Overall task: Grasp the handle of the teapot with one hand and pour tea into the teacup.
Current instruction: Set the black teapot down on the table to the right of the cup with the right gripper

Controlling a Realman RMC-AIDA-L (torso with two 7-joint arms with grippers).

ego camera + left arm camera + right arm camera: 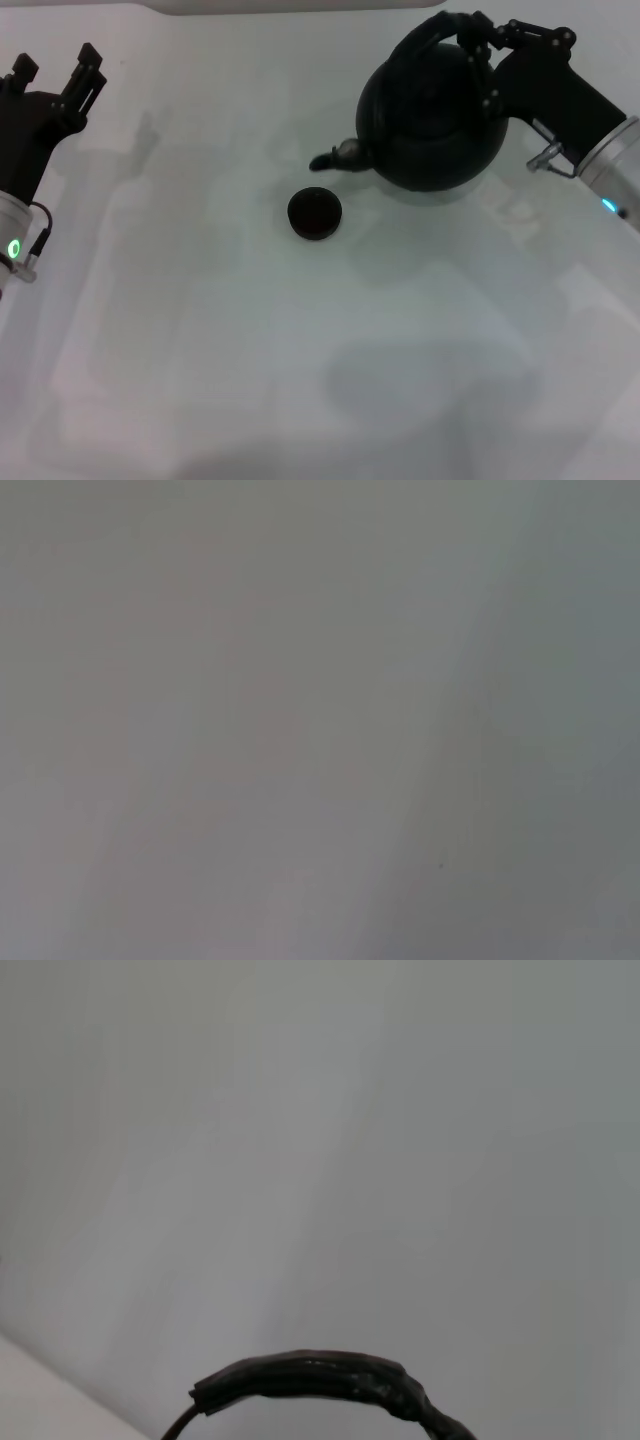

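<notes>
The round black teapot [432, 118] is held up over the back right of the white table, its spout [335, 157] pointing left toward the teacup. The small dark teacup [315, 213] sits just in front of and below the spout, apart from it. My right gripper [468, 38] reaches in from the right and is closed around the top of the arched black handle [425, 35]. The handle also shows in the right wrist view [320, 1382], without any fingers in sight. My left gripper [55, 65] is parked at the far left, open and empty.
The white table [200, 330] stretches in front of the cup and teapot. The left wrist view shows only the plain table surface [320, 720]. A pale edge [300, 6] runs along the back.
</notes>
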